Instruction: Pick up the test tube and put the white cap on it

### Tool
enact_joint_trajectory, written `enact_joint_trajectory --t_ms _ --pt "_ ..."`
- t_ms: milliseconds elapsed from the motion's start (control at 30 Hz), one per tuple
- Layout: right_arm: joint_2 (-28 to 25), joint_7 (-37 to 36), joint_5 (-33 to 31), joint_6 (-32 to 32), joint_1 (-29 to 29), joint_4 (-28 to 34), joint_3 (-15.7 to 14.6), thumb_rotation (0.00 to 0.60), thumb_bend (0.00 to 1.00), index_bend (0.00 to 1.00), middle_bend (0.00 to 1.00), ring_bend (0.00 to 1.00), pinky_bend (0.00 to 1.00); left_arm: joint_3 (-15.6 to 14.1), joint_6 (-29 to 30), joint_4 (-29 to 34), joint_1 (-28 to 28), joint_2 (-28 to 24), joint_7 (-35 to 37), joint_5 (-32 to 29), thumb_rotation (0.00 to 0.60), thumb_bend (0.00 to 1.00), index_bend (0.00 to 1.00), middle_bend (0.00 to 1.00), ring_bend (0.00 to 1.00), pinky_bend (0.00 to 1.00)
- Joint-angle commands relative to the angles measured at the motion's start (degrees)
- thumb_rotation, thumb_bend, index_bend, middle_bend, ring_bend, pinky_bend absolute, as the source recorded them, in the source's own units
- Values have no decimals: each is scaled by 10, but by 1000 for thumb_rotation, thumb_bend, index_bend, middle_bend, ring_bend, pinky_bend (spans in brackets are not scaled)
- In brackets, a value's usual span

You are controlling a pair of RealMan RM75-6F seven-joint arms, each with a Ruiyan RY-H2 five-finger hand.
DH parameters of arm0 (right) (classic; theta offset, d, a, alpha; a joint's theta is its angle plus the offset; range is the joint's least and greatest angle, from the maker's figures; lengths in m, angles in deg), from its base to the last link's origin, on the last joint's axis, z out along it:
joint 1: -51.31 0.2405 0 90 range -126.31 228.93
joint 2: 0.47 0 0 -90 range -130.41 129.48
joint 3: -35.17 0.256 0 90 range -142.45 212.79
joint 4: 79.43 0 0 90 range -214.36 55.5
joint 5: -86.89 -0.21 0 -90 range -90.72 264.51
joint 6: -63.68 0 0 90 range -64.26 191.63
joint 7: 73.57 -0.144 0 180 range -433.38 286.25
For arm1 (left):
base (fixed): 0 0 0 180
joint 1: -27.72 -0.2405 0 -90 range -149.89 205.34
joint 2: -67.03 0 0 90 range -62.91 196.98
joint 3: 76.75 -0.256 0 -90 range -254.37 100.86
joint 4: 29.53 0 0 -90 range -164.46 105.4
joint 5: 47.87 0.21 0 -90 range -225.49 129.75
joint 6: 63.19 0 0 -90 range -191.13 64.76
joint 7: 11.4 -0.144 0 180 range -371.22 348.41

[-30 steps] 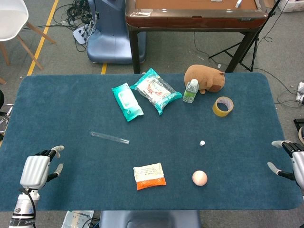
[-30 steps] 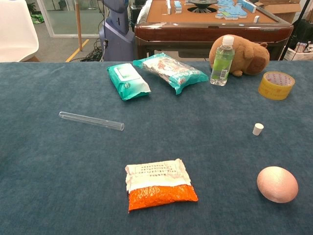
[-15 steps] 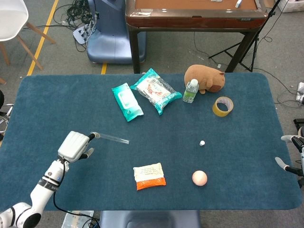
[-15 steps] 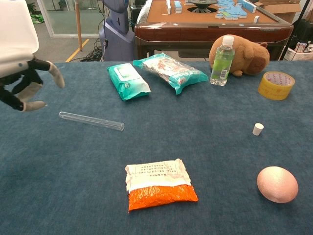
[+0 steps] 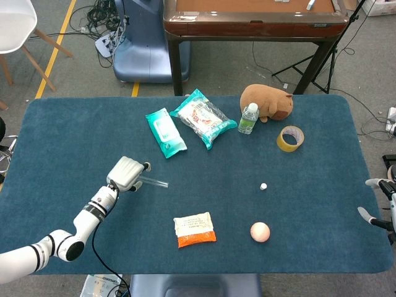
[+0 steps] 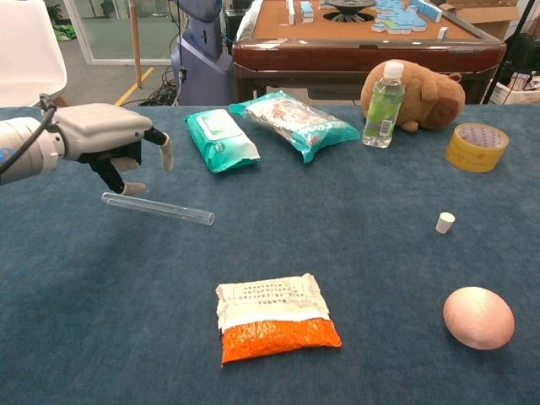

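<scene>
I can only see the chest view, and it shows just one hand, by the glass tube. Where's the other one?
Observer: The right hand shows only in the head view. It is at the right edge of the table, fingers apart, holding nothing.
Operator: Is it near the little white cap?
Observer: No. From above, the white cap lies well inward from it.
Operator: Is the left hand on the tube?
Observer: From above, the left hand covers the left end of the test tube. I cannot tell whether it is touching.
</scene>
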Motion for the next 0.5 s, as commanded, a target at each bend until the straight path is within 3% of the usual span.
enact_joint_trajectory --t_ms 33,500 --pt "1 0 -2 1 -1 -1 0 600 172 344 391 397 493 -5 -15 -26 17 21 -5 -12 600 303 385 971 878 1000" --pt "7 -10 -13 9 -5 -12 -2 600 172 344 391 398 493 -25 -39 -93 44 69 -18 -51 600 293 408 974 880 1000"
